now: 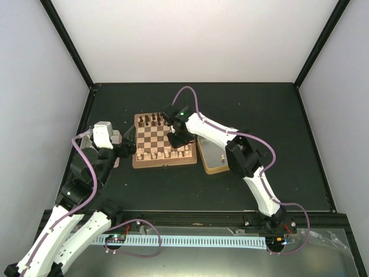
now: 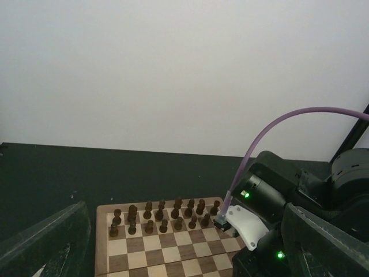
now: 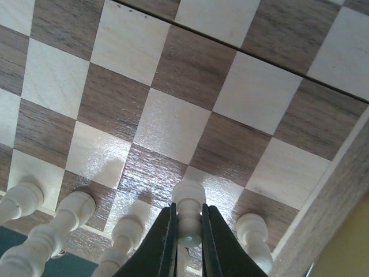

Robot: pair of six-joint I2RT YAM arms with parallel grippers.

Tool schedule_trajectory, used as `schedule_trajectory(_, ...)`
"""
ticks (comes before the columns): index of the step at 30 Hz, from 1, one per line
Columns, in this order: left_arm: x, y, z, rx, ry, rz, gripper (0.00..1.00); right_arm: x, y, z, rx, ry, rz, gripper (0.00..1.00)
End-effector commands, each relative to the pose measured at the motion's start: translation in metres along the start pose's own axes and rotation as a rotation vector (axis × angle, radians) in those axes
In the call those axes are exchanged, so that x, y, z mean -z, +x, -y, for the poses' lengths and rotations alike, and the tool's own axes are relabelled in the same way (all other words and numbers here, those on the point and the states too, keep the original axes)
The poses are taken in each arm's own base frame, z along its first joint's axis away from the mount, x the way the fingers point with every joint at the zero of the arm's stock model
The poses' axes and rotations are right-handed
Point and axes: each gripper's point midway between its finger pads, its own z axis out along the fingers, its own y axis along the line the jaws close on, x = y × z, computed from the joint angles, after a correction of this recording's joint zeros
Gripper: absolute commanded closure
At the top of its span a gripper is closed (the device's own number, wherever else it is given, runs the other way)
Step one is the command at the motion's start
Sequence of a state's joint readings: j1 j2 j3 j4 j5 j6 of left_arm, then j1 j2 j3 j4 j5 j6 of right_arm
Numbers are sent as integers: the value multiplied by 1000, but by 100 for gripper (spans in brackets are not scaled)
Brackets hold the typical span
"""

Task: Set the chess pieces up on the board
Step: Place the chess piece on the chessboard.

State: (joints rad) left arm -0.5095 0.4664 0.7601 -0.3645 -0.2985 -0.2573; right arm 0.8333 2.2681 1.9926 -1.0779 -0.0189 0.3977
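The right hand (image 3: 187, 245) is clamped on a pale chessman (image 3: 188, 199), its fingers pinching the stem. It sits low over the board (image 3: 190, 69), near the right front corner (whether the base touches the wood I cannot tell). Other pale chess pieces (image 3: 75, 208) stand in a row along that near edge, on either side of it. Dark chessmen (image 2: 161, 210) stand in the two far rows. The left hand (image 1: 130, 144) hangs just off the board's left side, fingers well apart, holding nothing. A gold metal tin (image 1: 210, 164) lies on the dark tabletop (image 1: 259, 115), just beside the board's right edge.
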Motion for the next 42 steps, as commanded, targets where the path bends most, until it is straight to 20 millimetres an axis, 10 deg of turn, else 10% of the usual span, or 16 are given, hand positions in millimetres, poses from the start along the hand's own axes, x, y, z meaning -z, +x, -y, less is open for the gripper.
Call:
schedule_trajectory(1, 0, -10, -4, -2, -22, 31, 7, -1, -1, 0, 14, 33, -10, 99)
schedule_trajectory(20, -4, -2, -11, 35, -34, 10, 5, 4, 5, -1, 12, 38, -23, 86)
schedule_trajectory(35, -7, 1, -12, 42, -32, -4, 5, 51, -13, 0, -37, 28, 114, 77)
schedule_trajectory(42, -11, 4, -8, 39, -9, -18, 5, 97, -24, 46, -194, 56, 326, 70)
